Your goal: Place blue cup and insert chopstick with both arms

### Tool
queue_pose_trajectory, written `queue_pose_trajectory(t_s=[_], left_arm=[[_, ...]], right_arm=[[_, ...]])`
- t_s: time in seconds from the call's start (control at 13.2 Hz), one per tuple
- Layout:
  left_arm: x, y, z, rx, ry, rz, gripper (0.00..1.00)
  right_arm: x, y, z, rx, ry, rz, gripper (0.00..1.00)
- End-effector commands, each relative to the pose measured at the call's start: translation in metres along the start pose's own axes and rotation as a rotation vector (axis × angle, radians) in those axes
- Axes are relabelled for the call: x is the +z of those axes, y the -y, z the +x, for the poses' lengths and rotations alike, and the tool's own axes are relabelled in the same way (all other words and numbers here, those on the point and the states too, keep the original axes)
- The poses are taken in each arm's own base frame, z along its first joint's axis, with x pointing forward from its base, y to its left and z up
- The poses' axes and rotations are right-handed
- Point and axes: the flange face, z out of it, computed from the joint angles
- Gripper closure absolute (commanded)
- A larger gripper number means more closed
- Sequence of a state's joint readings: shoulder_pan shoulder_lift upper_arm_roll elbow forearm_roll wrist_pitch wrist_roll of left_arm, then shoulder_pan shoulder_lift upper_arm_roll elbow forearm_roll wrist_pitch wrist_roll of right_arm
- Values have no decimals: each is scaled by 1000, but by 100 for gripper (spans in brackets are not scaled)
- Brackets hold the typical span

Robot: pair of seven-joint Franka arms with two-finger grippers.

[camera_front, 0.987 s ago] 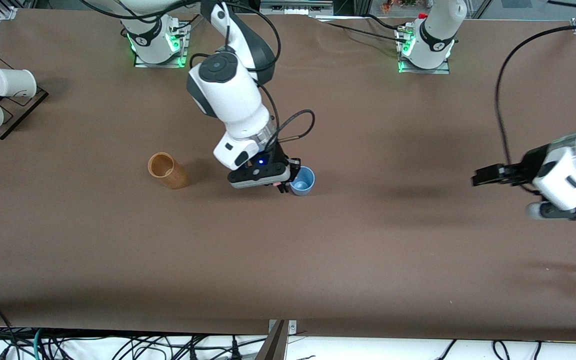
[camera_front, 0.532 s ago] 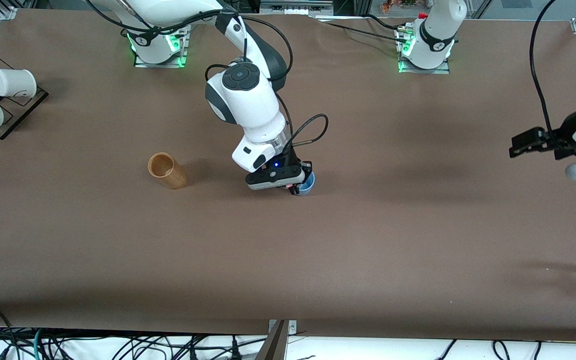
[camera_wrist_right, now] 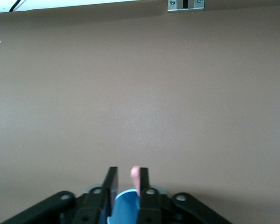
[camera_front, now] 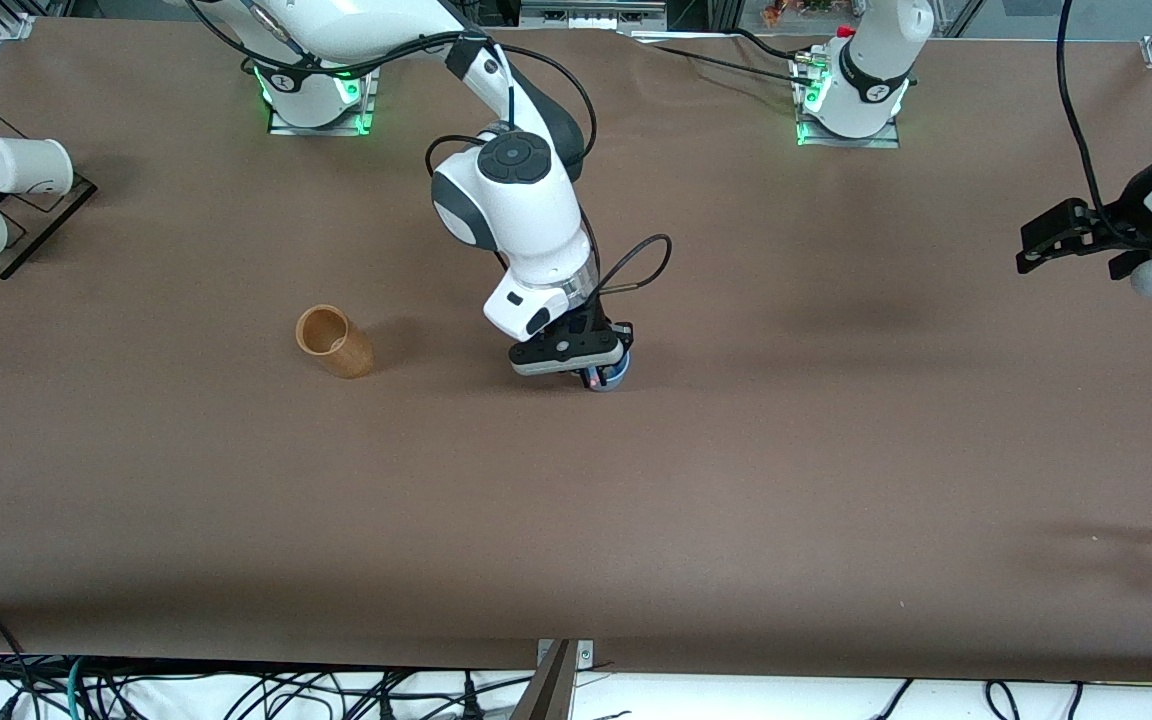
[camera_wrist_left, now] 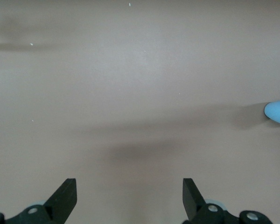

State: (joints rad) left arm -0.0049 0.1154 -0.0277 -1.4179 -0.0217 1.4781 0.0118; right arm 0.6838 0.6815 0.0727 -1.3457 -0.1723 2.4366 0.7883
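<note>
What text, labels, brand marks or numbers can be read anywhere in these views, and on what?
None can be read.
The right arm's base and the left arm's base each carry a small round mark, too small to read.
The blue cup, the wooden cup and the white cups on the rack show no print.
Neither wrist view shows any writing.

Right claw (camera_front: 591, 375) low at mid-table, nearly closed; left claw (camera_wrist_left: 129, 198) raised, spread wide

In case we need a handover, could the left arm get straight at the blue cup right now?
Probably not: the right gripper sits directly over the blue cup, while the open left gripper hangs above bare table.
</note>
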Motion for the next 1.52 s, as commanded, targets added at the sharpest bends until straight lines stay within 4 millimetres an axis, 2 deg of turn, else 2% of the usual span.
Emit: queue_pose_trajectory(t_s=[0.0, 0.08, 0.23, 0.46, 0.61, 0.76, 0.84, 0.99, 1.06, 1.22, 1.29, 1.44], left_arm=[[9, 5, -6, 10, 6, -49, 0], [11, 5, -3, 12, 9, -48, 0], [14, 6, -1, 7, 13, -47, 0], [14, 8, 5, 3, 8, -54, 0], [12, 15, 6, -8, 5, -54, 0], [13, 20, 7, -14, 4, -55, 0], [13, 21, 7, -16, 4, -53, 0], [13, 23, 7, -17, 4, -47, 0], [14, 24, 7, -18, 6, -48, 0], [14, 27, 7, -16, 7, -46, 0], [14, 27, 7, 8, 6, -46, 0], [14, 27, 7, 21, 6, -47, 0]], right_arm=[[-9, 2, 6, 9, 3, -30, 0], [-13, -2, 7, 14, 26, -57, 0], [-38, -12, 20, 25, 56, -113, 0], [-75, -49, 49, 42, 106, -194, 0], [-106, -89, 71, 17, 158, -216, 0], [-141, -140, 98, -39, 216, -177, 0], [-154, -174, 109, -78, 252, -186, 0], [-183, -222, 120, -136, 311, -177, 0], [-199, -245, 120, -140, 344, -166, 0], [-229, -292, 107, -150, 368, -164, 0], [-239, -309, 93, -156, 379, -160, 0], [-264, -329, 68, -154, 386, -166, 0]])
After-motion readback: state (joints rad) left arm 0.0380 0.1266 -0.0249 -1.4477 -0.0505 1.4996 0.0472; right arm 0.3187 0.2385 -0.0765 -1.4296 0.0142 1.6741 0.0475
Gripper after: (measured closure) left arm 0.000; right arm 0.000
